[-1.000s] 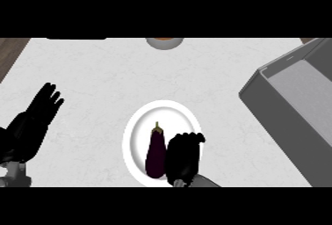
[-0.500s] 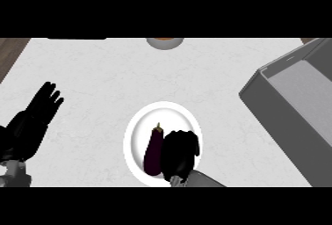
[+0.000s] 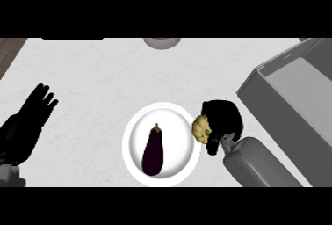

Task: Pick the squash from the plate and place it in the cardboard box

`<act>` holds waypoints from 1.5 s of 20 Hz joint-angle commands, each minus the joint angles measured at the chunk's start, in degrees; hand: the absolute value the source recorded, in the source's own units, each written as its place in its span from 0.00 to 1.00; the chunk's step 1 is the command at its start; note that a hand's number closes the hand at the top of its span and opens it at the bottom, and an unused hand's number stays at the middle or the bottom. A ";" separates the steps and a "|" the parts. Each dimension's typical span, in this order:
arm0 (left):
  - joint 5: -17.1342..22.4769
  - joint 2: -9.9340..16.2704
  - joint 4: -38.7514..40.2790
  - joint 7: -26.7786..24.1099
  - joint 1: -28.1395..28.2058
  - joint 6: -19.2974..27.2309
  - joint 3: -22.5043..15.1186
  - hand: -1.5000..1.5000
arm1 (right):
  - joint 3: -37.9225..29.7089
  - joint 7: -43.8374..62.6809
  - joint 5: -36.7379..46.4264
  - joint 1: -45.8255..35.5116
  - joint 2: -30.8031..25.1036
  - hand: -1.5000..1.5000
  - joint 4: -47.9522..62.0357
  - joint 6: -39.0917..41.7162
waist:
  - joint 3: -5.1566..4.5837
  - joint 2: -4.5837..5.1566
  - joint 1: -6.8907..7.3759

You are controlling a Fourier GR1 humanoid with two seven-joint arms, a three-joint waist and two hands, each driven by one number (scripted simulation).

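While the right hand (image 3: 222,119) curls its fingers around it, the small yellow squash (image 3: 201,128) sits at the right rim of the white plate (image 3: 134,140). A dark purple eggplant (image 3: 153,150) lies on the plate. The grey cardboard box (image 3: 285,99) stands to the right on the pale table (image 3: 123,74). The left hand (image 3: 34,115) rests at the left edge, fingers straight and released.

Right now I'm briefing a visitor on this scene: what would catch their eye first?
The white plate at centre with a dark eggplant lying on it. Just right of its rim, the right hand is curled round a yellow squash, and the grey box sits at the far right. The left hand rests open at the left edge.
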 commanded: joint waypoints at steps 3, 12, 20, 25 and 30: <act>-1.66 -1.38 0.53 -0.32 -0.68 -0.44 -0.52 0.50 | -9.24 -11.46 -1.73 0.04 -7.29 1.00 0.08 -4.23 | -0.08 -0.19 0.12; -2.82 -2.26 -2.86 1.86 1.10 0.30 -1.10 0.50 | -10.24 -1.28 2.60 -3.75 -5.78 1.00 -22.64 -0.69 | -0.11 -0.62 -0.11; -3.58 -4.79 0.11 -0.59 0.07 0.53 -0.78 0.50 | -19.87 11.15 4.89 -11.82 -6.63 1.00 -31.73 6.32 | -0.14 -0.40 -0.14; -3.70 -3.38 -0.95 1.47 -1.19 -0.26 0.19 0.50 | -29.84 7.18 3.38 -14.09 -11.17 1.00 -26.75 6.20 | -0.10 -0.17 0.25; -3.47 -3.86 0.82 -0.20 0.49 -2.98 1.24 0.50 | -34.99 -0.83 2.99 -8.46 -15.63 1.00 -25.03 4.09 | -0.08 -0.16 0.20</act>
